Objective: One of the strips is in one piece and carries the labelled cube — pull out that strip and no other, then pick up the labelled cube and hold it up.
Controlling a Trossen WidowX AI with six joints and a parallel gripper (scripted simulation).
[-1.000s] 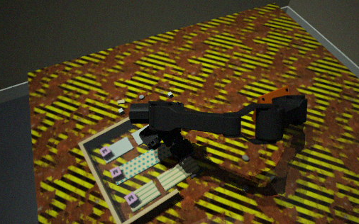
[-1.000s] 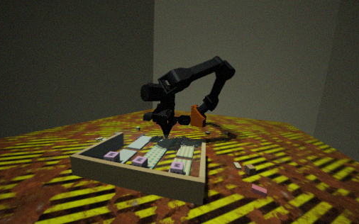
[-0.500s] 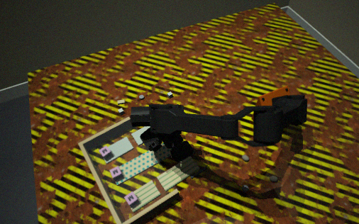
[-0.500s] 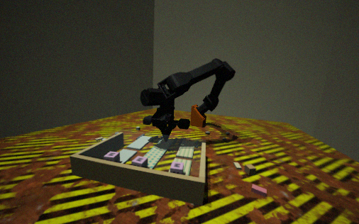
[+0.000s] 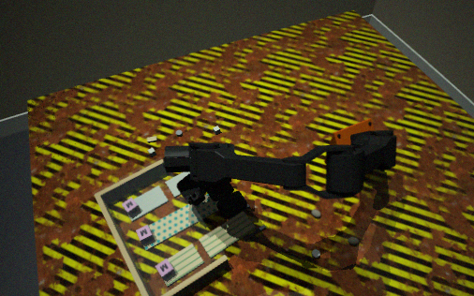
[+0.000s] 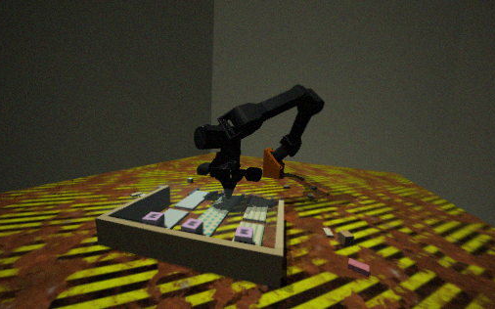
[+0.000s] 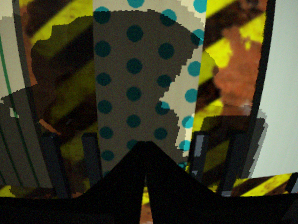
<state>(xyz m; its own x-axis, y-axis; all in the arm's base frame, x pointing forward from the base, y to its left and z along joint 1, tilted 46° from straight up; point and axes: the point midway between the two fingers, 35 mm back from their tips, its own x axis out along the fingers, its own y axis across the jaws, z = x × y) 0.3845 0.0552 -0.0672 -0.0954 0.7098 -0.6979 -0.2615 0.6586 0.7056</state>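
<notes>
Your WidowX gripper (image 5: 209, 217) (image 6: 227, 193) (image 7: 145, 147) points down over the teal-dotted strip (image 5: 173, 226) (image 6: 214, 221) (image 7: 134, 80), lower centre of the exterior view. Your jaws are clenched on nothing.

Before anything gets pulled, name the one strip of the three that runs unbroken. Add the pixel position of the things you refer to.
The dotted strip (image 5: 173, 226) (image 6: 214, 219) (image 7: 134, 80), the middle one: no gap shows along it, whereas the plain pale strip (image 5: 150, 203) (image 6: 174, 218) and the striped strip (image 5: 185, 262) (image 6: 255, 213) are each split in two.

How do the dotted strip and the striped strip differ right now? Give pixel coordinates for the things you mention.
The dotted strip (image 5: 171, 227) (image 6: 214, 217) (image 7: 150, 80) wears teal dots and shows no gap; the striped strip (image 5: 185, 262) (image 6: 255, 213) has green lines and is split in two. The closed gripper (image 6: 228, 195) is over the dotted strip, not the striped strip. Both carry pink M cubes.
</notes>
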